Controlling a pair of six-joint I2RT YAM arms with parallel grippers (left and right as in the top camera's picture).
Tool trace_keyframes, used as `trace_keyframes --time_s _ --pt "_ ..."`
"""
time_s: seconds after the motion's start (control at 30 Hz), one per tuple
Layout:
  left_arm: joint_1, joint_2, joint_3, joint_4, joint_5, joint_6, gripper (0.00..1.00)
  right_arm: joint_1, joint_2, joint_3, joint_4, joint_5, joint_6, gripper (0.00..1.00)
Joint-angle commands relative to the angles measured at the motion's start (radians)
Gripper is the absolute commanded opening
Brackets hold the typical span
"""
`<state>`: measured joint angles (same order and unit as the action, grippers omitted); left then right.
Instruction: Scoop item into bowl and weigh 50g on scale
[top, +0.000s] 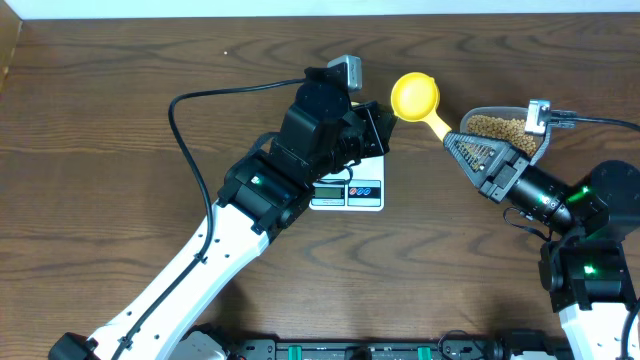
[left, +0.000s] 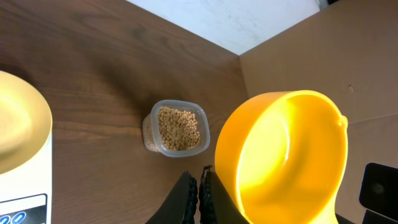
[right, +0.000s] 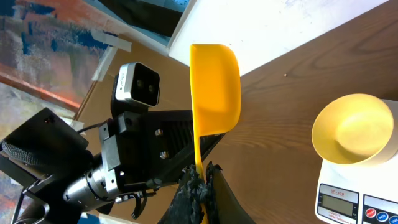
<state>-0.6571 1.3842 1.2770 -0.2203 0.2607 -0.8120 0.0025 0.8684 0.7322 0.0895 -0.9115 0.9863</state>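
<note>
The scoop (top: 413, 97) is being gripped by its handle in the right gripper (right: 199, 186), the jaws being clamped shut on the handle's end. The cup of the scoop is being held clear above the bench (top: 100, 150), to the right of the scale (top: 347, 195) and beyond its far edge. The cup is being carried empty. It is therefore judged that a dip into the beans is being prepared, not a pour.

The left gripper (left: 198, 193) is being held over the far side of the scale with its jaws closed together. Nothing is being gripped in it. The bowl is being hidden by this arm in the overhead view. The reason for this station cannot be told; steadying of the bowl is a possible purpose.

Containers:
- The bowl (right: 348, 130) is being carried on the platform of the scale. No beans are being held in it.
- The clear tub (left: 148, 134) is being rested on the bench, well to the right of the scale. All the beans (left: 179, 127) are being held in it.
- The display of the scale is too small to be read.
</note>
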Motion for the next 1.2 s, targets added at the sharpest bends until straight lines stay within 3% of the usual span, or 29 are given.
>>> trace_keyframes --time_s 0.0,0.27,0.47,0.83,0.97,1.17 --pt "-0.001 0.002 -0.002 0.015 0.019 -0.002 0.08 0.013 -0.004 0.023 -0.007 -0.024 -0.016 0.01" --pt "-0.001 0.002 -0.002 0.008 0.019 -0.002 0.08 0.011 -0.004 0.023 -0.001 -0.006 -0.023 0.01" --pt "-0.001 0.002 -0.002 -0.145 0.003 0.021 0.08 -0.053 -0.004 0.023 0.05 0.041 -0.044 0.01" --pt "-0.001 0.0 -0.002 -0.395 -0.022 0.45 0.08 -0.252 -0.004 0.027 0.034 0.046 -0.109 0.01" --pt "-0.001 0.005 -0.002 -0.524 -0.188 0.464 0.07 -0.305 0.014 0.048 -0.101 0.055 -0.188 0.01" --pt "-0.001 0.043 -0.002 -0.564 -0.195 0.463 0.07 -0.304 0.035 0.08 -0.203 0.108 -0.284 0.01"
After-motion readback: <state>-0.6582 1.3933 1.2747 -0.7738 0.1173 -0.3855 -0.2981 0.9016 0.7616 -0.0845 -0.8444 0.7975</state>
